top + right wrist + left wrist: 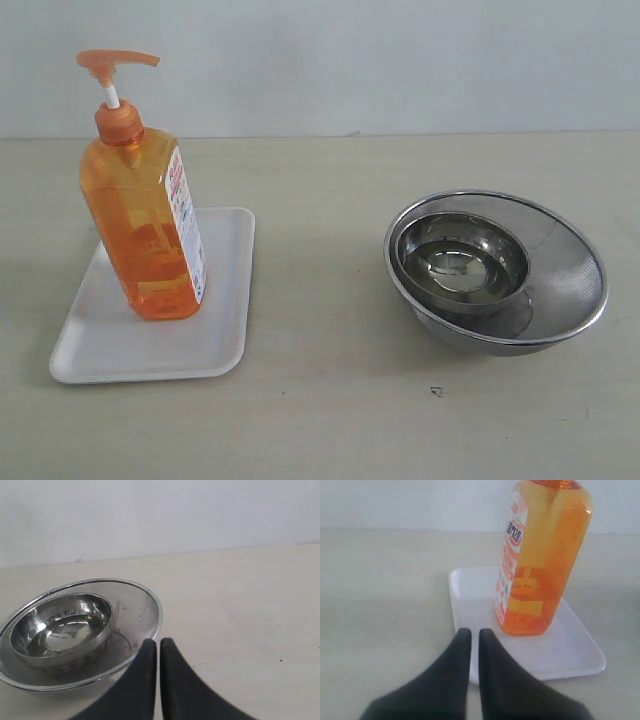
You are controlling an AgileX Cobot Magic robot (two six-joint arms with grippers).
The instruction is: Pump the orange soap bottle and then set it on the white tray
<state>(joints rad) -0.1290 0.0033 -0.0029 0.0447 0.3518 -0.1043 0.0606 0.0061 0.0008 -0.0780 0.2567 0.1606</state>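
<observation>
The orange soap bottle stands upright on the white tray at the left of the table, its pump head raised on the white stem. Neither gripper shows in the exterior view. In the left wrist view the bottle rises on the tray, and my left gripper is shut and empty, its black fingertips over the tray's near edge, apart from the bottle. My right gripper is shut on nothing, beside the rim of the steel bowls.
A small steel bowl sits inside a larger mesh steel bowl at the right of the table; the right wrist view shows the same pair. A pale wall runs behind the table.
</observation>
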